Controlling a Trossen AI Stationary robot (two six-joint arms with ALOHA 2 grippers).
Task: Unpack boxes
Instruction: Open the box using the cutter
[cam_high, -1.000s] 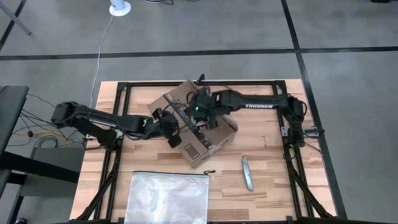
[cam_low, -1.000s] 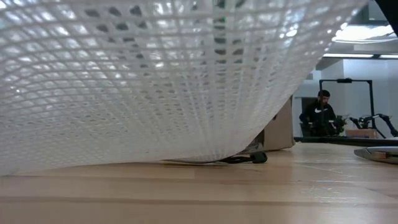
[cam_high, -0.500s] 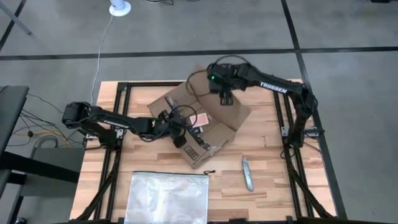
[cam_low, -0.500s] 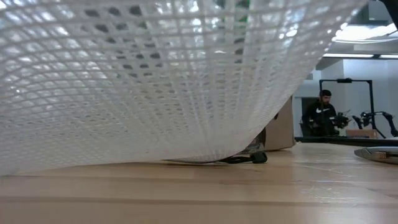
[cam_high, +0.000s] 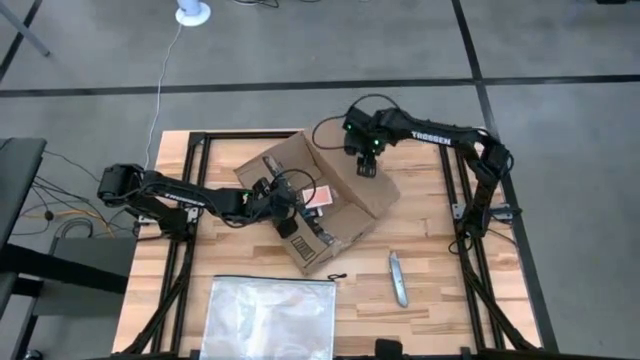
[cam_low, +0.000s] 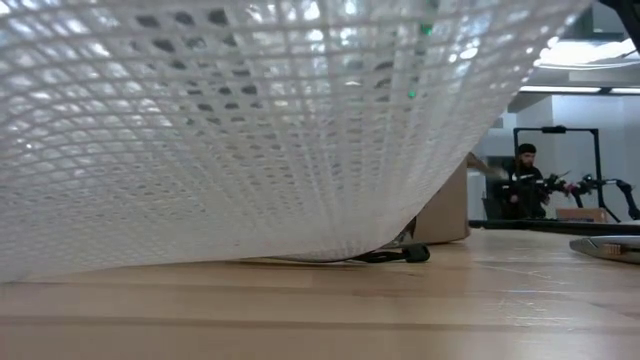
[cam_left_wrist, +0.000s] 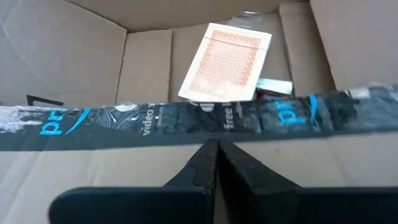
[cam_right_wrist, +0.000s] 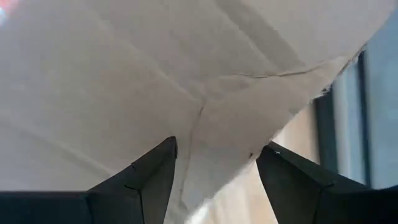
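We judge the opening step to be in hand: the box (cam_high: 320, 205) lies mid-worktop (cam_high: 440, 300) with its flaps spread, a patterned card pack (cam_left_wrist: 227, 62) showing inside. The left gripper (cam_left_wrist: 216, 163), jaws closed flat together and holding nothing, sits at the box's taped flap edge (cam_left_wrist: 186, 121). The right gripper (cam_right_wrist: 214, 165), jaws spread wide and empty, hovers over the far flap (cam_high: 360, 180). Next, we expect a reach into the box for the pack, needing opened jaws.

Wooden table (cam_high: 430, 290) bears box (cam_high: 345, 205), bag (cam_high: 268, 315), perhaps a knife (cam_high: 398, 279).
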